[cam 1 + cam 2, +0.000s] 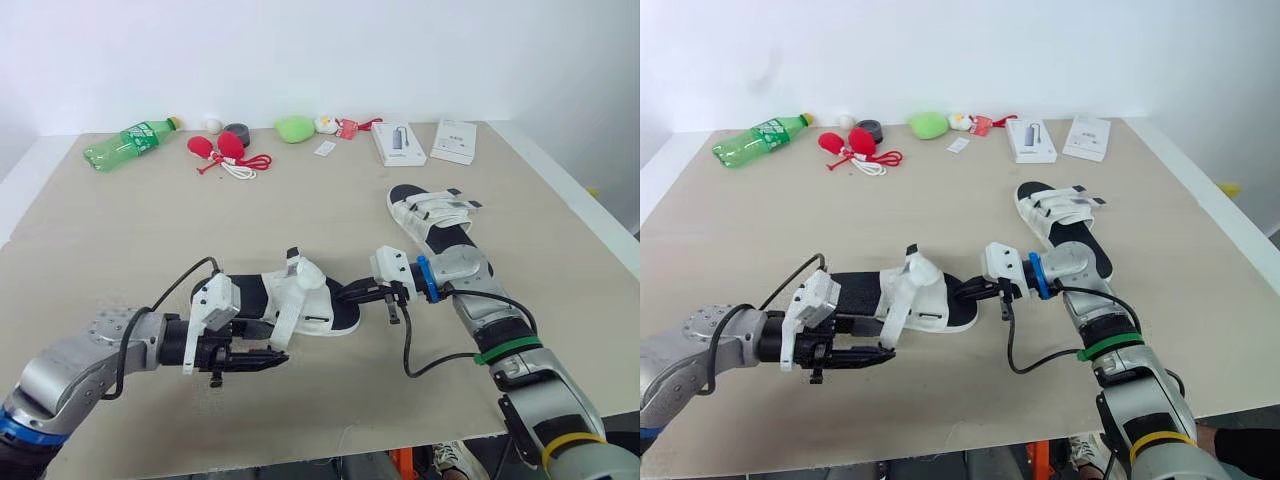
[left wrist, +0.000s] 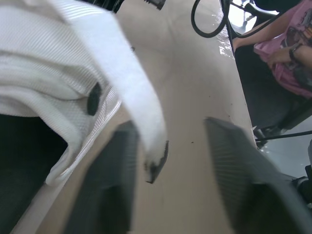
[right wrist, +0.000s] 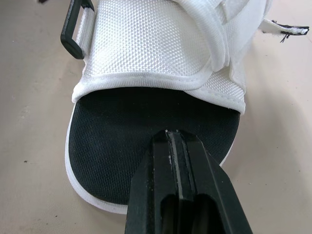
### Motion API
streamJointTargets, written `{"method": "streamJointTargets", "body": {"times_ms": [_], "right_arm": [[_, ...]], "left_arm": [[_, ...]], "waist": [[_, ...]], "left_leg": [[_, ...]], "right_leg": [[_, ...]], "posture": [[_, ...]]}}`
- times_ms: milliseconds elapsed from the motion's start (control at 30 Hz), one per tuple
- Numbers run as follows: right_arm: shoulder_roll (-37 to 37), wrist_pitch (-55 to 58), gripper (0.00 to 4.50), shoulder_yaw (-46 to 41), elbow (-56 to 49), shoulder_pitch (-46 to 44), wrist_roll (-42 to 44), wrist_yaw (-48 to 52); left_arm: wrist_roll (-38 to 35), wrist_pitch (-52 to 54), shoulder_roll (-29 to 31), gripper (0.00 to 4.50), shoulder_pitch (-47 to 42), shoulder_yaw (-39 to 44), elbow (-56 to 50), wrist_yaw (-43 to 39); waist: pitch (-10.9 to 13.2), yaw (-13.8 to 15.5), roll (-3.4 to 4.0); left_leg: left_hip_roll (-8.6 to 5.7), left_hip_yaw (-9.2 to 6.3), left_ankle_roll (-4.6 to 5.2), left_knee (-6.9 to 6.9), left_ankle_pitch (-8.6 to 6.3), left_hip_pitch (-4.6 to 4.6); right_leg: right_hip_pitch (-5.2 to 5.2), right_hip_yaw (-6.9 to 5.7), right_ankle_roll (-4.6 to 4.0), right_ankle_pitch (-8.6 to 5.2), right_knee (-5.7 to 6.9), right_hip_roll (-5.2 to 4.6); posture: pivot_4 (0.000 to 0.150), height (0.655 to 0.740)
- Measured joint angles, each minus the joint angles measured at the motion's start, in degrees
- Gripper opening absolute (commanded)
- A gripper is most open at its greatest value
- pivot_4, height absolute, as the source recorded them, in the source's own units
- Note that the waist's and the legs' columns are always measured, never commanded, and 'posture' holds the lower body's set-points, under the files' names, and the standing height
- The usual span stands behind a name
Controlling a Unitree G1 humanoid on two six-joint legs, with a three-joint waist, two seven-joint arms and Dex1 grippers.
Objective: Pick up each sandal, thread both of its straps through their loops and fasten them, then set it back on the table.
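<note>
A white sandal with a black footbed (image 1: pixel 290 300) lies in the middle of the table, its straps loose. One strap end (image 2: pixel 148 141) hangs between my left gripper's (image 1: pixel 268 357) fingers (image 2: pixel 105 185), which are closing on it at the sandal's near side. My right gripper (image 1: pixel 347 296) is shut, and its fingertips (image 3: pixel 178 146) rest on the bare black footbed at the sandal's toe end. A black loop (image 3: pixel 73 34) shows at the edge of the sandal's upper. A second white sandal (image 1: pixel 432 218) lies further back on the right, beside my right forearm.
Along the table's far edge lie a green bottle (image 1: pixel 130 143), red balls on a cord (image 1: pixel 222 150), a green lump (image 1: pixel 294 128) and two white boxes (image 1: pixel 399 143) (image 1: pixel 454 141). A seated person (image 2: pixel 287 53) is past the table's edge. The near table edge is close to my arms.
</note>
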Motion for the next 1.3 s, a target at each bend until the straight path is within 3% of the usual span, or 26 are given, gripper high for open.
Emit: {"method": "streamJointTargets", "body": {"times_ms": [67, 100, 267, 433, 633, 867, 1300], "right_arm": [[-0.08, 0.06, 0.0, -0.01, -0.25, 0.12, 0.0, -0.1], [-0.1, 0.07, 0.0, -0.02, -0.45, 0.17, 0.0, -0.14], [-0.34, 0.2, 0.0, -0.17, -1.48, 0.51, 0.0, -0.15], [-0.92, 0.37, 0.0, -0.39, -2.39, 1.33, 0.0, -0.4], [-1.34, 0.73, 0.0, -0.78, -2.77, 1.9, 0.0, -1.15], [-1.27, 1.12, 0.0, -0.75, -3.18, 1.95, 0.0, -1.39], [-1.27, 1.52, 0.0, -0.8, -3.98, 2.62, 0.0, -2.15]], "left_arm": [[0.27, 1.45, -0.81, 0.15, -3.04, -0.9, 2.23, -0.65], [0.64, 2.0, -0.97, 0.06, -4.29, -1.45, 3.36, -1.13], [-0.36, 6.61, -3.24, 0.06, -7.59, -2.53, 6.1, -3.05], [-8.36, 14.27, -5.52, 0.06, -10.35, -0.04, 6.59, -3.54], [-19.0, 23.62, -15.71, 0.06, -20.23, 6.57, 11.11, 10.06], [-17.72, 28.14, -20.76, 0.06, -22.79, 5.02, 13.33, 18.64], [-12.47, 30.31, -21.23, 0.06, -22.33, 2.15, 14.45, 19.67]], "waist": [[0.0, 0.01, -0.01], [0.0, -0.02, -0.01], [0.0, 0.0, -0.02], [0.0, 0.13, -0.03], [-0.01, 0.58, -0.05], [-0.01, 0.68, -0.06], [-0.01, 0.66, -0.06]], "left_leg": [[-0.01, -0.01, 0.0, 0.01, 0.0, -0.01], [-0.01, 0.0, -0.01, 0.01, -0.01, -0.01], [-0.02, -0.02, -0.05, 0.0, -0.05, -0.15], [-0.04, -0.18, -0.05, 0.02, -0.05, -0.29], [-0.14, -0.37, -0.03, 0.17, -0.03, -0.3], [-0.15, -0.45, -0.03, 0.13, -0.03, -0.31], [-0.17, -0.47, -0.04, 0.14, -0.03, -0.3]], "right_leg": [[0.0, 0.0, 0.0, 0.0, 0.0, 0.0], [0.0, 0.01, 0.01, -0.01, 0.0, 0.0], [0.11, 0.0, 0.06, -0.05, 0.0, 0.02], [0.09, -0.03, 0.12, -0.09, 0.0, 0.06], [0.23, -0.11, 0.19, -0.06, 0.0, 0.05], [0.25, -0.11, 0.2, -0.05, 0.01, 0.11], [0.25, -0.11, 0.2, -0.05, 0.01, 0.1]], "posture": [[0.15, 0.74], [0.15, 0.74], [0.15, 0.74], [0.15, 0.74], [0.15, 0.74], [0.15, 0.74], [0.15, 0.74]]}}
